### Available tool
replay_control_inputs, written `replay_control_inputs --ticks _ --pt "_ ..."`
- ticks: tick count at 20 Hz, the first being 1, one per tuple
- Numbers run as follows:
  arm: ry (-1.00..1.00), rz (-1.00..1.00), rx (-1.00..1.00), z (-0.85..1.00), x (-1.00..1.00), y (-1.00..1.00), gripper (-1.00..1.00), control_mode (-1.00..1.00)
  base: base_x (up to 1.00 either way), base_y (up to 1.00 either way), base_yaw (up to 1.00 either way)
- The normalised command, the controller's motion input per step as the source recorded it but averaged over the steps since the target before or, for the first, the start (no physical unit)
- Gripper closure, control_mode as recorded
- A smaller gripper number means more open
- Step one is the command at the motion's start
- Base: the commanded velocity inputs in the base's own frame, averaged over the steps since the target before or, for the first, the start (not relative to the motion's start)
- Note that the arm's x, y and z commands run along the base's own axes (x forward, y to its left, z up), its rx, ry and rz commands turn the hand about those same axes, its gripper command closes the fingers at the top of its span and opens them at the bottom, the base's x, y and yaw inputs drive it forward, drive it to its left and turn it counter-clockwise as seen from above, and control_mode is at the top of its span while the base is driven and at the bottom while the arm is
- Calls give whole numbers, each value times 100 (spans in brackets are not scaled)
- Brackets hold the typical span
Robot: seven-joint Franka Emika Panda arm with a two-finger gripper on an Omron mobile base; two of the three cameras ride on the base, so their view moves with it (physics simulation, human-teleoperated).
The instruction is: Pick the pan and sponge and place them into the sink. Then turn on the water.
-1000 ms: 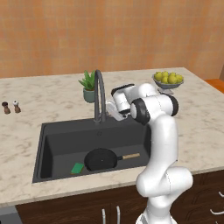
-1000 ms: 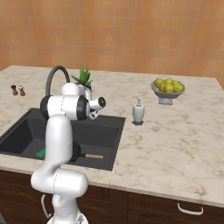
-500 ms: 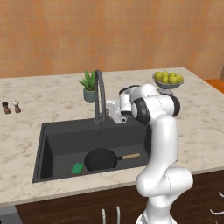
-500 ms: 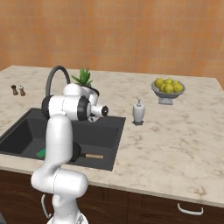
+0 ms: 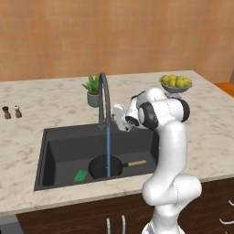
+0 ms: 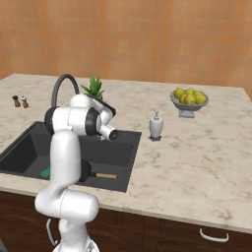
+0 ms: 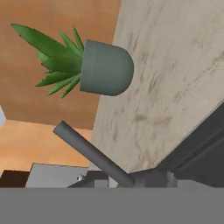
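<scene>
Nearest the base: sink [image 5: 59,151], dark basin set in the marble counter [image 5: 41,192].
Pan [image 5: 103,167]: on the sink floor, wooden handle toward the arm's side.
Sponge [image 5: 81,175]: on the sink floor, just beside the pan, on the side away from the handle.
Water [image 5: 108,151]: thin blue stream from the faucet [image 5: 104,98] spout straight down into the pan.
Gripper [image 5: 118,117]: at the faucet base, by the lever [image 7: 89,152]; whether its fingers are spread or pressed together cannot be told.
Behind the faucet: potted plant [image 5: 93,91].
Right of the sink: soap bottle [image 6: 156,125].
Far right: lemon bowl [image 5: 175,85].
Far left: two shakers [image 5: 11,111].
</scene>
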Motion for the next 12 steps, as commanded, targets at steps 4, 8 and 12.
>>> replay_control_inputs --ticks 4,8,12 --pt "0 -16 10 0 0 0 100 -100 0 0 0" --pt "5 -1 0 0 0 0 100 -100 0 0 0" --pt "5 0 -1 0 0 0 100 -100 0 0 0"
